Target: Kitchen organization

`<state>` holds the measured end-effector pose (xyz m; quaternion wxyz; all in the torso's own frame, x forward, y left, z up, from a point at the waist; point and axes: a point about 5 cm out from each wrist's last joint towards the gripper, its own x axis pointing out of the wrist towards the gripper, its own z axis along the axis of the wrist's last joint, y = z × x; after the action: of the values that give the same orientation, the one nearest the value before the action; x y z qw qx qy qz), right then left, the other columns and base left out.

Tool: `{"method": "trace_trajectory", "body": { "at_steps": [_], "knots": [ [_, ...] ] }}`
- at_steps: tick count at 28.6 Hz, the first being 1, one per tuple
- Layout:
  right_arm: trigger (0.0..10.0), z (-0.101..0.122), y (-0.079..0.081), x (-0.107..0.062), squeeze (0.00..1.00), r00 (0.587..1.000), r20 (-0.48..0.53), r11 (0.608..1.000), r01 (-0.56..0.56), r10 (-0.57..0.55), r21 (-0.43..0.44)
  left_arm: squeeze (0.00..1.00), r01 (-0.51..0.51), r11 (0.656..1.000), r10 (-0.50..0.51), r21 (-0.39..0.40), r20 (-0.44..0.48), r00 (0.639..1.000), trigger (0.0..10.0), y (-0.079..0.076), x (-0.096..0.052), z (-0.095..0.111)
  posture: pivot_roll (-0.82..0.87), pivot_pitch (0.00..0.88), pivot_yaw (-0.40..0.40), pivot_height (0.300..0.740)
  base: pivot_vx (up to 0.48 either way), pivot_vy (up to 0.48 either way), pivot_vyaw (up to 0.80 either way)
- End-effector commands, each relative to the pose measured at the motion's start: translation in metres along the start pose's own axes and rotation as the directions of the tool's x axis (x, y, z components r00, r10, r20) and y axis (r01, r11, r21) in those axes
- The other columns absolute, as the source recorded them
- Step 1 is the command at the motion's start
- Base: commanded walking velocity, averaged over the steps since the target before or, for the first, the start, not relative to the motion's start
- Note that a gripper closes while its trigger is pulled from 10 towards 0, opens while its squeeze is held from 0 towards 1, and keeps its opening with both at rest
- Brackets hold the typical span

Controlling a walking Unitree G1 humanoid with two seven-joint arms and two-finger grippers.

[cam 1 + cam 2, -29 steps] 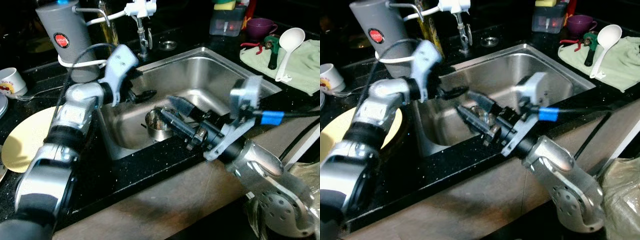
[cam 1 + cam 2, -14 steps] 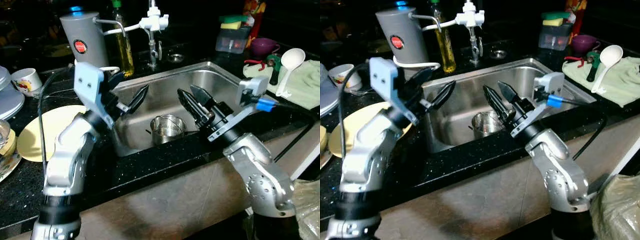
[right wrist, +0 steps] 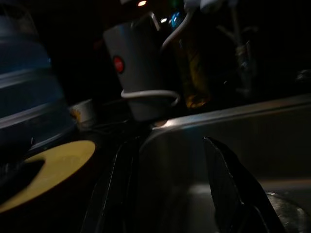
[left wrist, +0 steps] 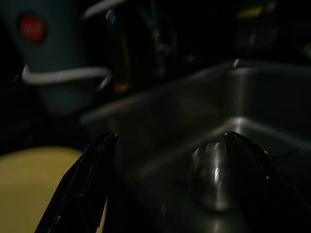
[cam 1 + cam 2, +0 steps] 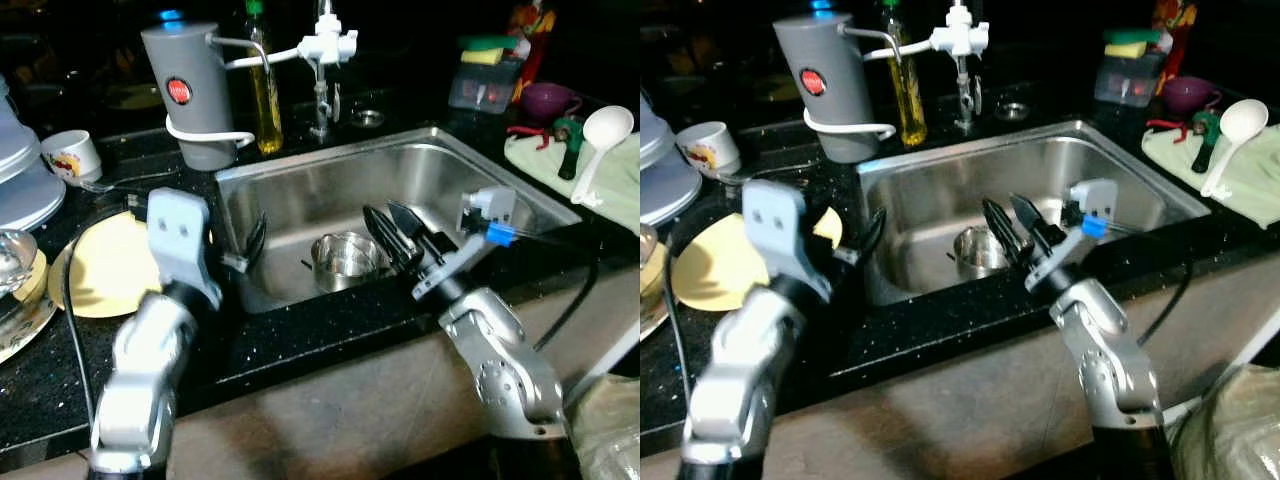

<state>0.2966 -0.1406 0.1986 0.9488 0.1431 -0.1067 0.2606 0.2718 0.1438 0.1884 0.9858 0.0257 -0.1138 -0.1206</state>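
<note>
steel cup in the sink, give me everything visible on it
The steel cup is a small round vessel of shiny, reflective metal, standing upright with its mouth up on the floor of the stainless sink, near the front wall. Its inside looks empty, though glare makes that uncertain. Nothing grips it: the right gripper hangs open beside it, apart from the rim. It also shows between the left gripper's fingers.

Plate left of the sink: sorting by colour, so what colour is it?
Pale yellow plate; clearest in the left eye view.
</note>
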Motion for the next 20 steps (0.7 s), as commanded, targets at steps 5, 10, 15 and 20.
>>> {"method": "trace_trajectory", "body": {
  "at_steps": [5,10,15,20],
  "knots": [
    [10.0,-0.007,0.004,0.003,0.0,0.999,-0.004,0.999,-0.038,0.038,0.004,0.0,0.021,0.999,-0.02,0.031,-0.008,1.0,10.0,-0.014,-0.013,-0.01,-0.03,0.0,0.01,0.74,0.0,0.0,0.8],
    [10.0,-0.007,0.004,0.007,0.0,0.999,0.006,0.999,-0.052,0.052,0.002,0.0,0.021,0.998,-0.022,0.058,0.015,1.0,10.0,-0.021,-0.016,-0.004,-0.02,0.0,-0.003,0.74,0.0,0.0,0.8],
    [10.0,-0.008,0.006,0.01,0.0,0.998,0.012,0.998,-0.065,0.065,0.003,0.0,-0.013,0.995,0.008,0.104,0.047,0.999,10.0,-0.016,-0.013,0.004,-0.01,0.0,-0.009,0.74,0.0,0.0,0.8],
    [10.0,-0.009,0.007,0.012,0.0,0.997,0.015,0.997,-0.078,0.078,0.0,0.0,-0.045,0.983,0.032,0.178,0.078,0.996,10.0,-0.004,-0.009,0.01,-0.01,0.0,-0.01,0.74,0.0,0.0,0.8]
  ]
}}
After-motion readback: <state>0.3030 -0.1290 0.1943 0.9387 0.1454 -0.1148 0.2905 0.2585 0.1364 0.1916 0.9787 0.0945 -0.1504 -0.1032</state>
